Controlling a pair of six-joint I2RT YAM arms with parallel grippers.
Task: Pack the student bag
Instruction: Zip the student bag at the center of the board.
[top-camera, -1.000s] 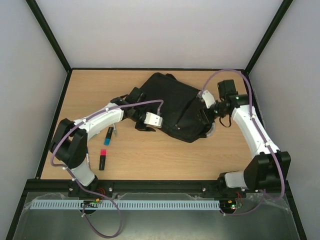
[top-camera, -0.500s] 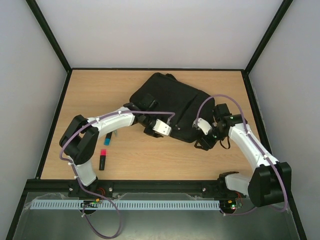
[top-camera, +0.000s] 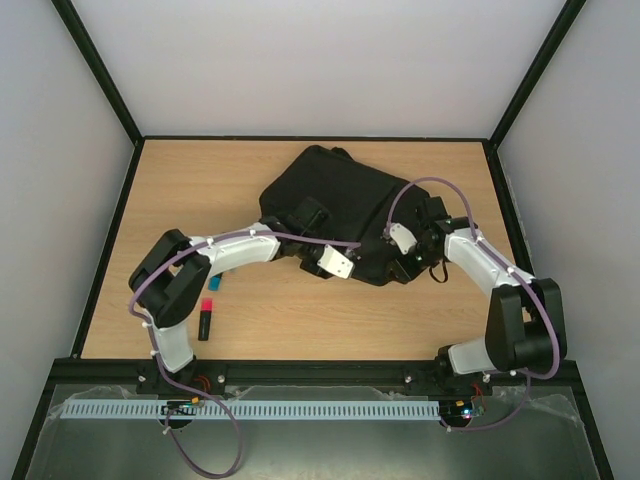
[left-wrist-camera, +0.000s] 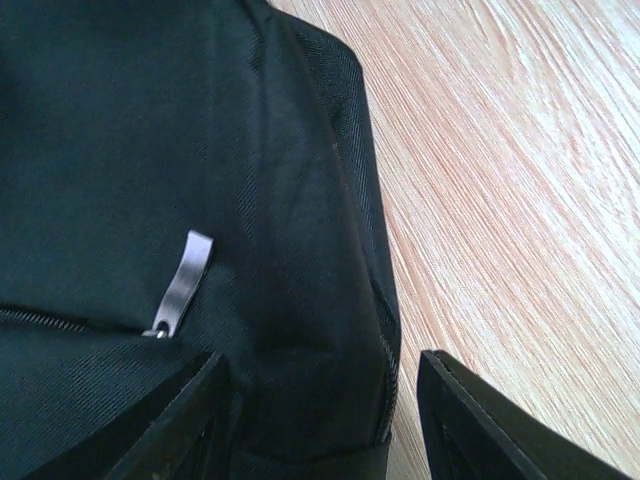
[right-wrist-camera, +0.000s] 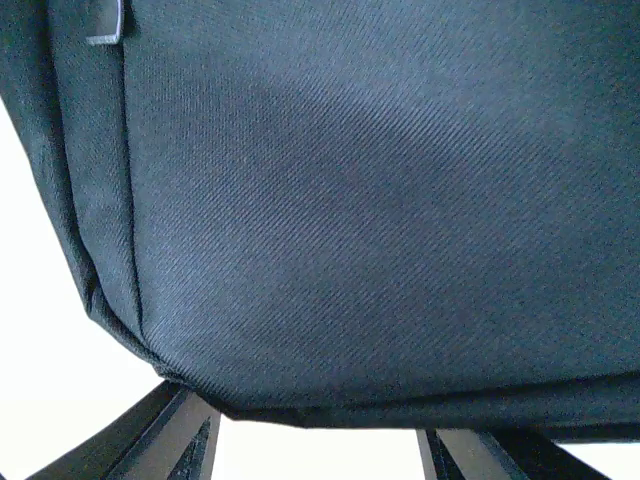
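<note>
Both end effectors are closing in on the near rim of the bag (top-camera: 340, 195). The left end effector (left-wrist-camera: 318, 372) is straddling the folded fabric edge with its jaws apart. A sliver of table (top-camera: 200, 180) is showing beside one finger, so it is looking released, not clamped. The right end effector (right-wrist-camera: 315, 432) is nosing up to the bag's near right corner, jaws likewise apart, with the fabric sitting just ahead of the fingertips and nothing pinched.

Nearest of all, toward the near left corner, a red-capped marker (top-camera: 205, 318) is lying outside the bag, and a blue marker (top-camera: 218, 280) is lying just beyond it, partly under the left arm. Both are probably waiting to be packed.

Further in, a zip pull (left-wrist-camera: 180, 285) is lying flat just ahead of the left fingers, and the zip beside it is looking shut. My reading is that the arms are taking the limp bag from two sides so one can be steadying it while the other is working that zip. Beyond, the bag's body is spreading across the middle of the table toward the far edge.
</note>
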